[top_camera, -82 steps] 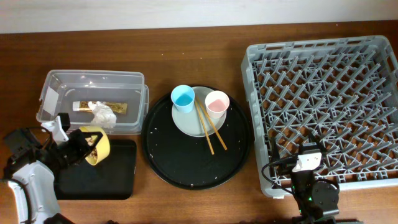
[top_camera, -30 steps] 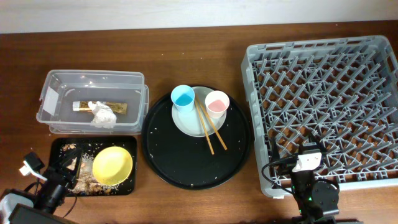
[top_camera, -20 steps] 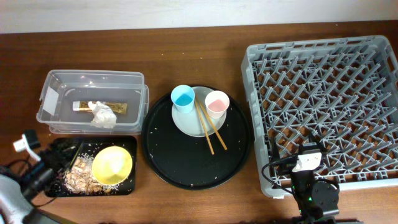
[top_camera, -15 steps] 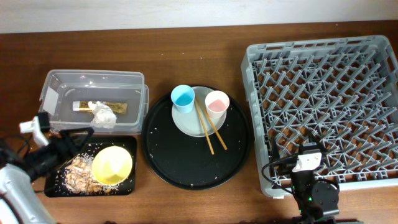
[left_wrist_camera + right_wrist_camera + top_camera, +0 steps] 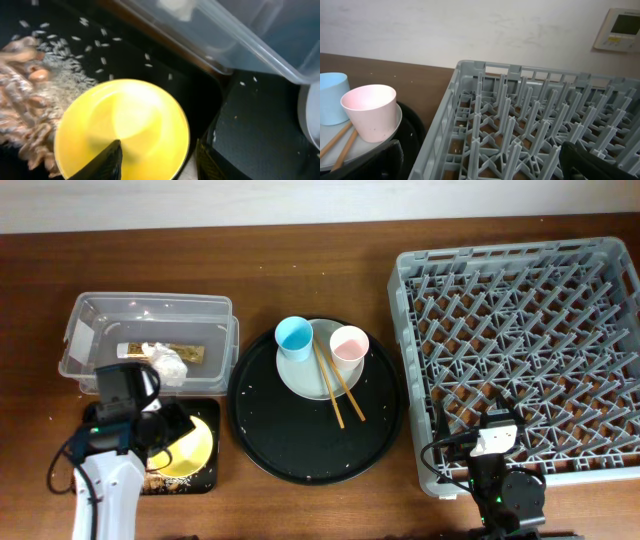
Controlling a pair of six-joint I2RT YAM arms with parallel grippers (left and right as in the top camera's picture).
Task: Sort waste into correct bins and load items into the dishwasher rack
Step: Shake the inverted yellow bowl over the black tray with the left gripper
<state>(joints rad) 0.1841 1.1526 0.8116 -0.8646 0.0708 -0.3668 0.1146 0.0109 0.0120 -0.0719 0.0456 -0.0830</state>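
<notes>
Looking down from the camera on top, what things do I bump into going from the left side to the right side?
clear tub → blue cup → pink cup → dishwasher rack

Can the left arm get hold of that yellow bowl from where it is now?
Probably yes. The left gripper hangs right over the yellow bowl in the small black tray, jaws apart, one finger over the bowl, one outside its rim. Nothing seems to block it.
</notes>
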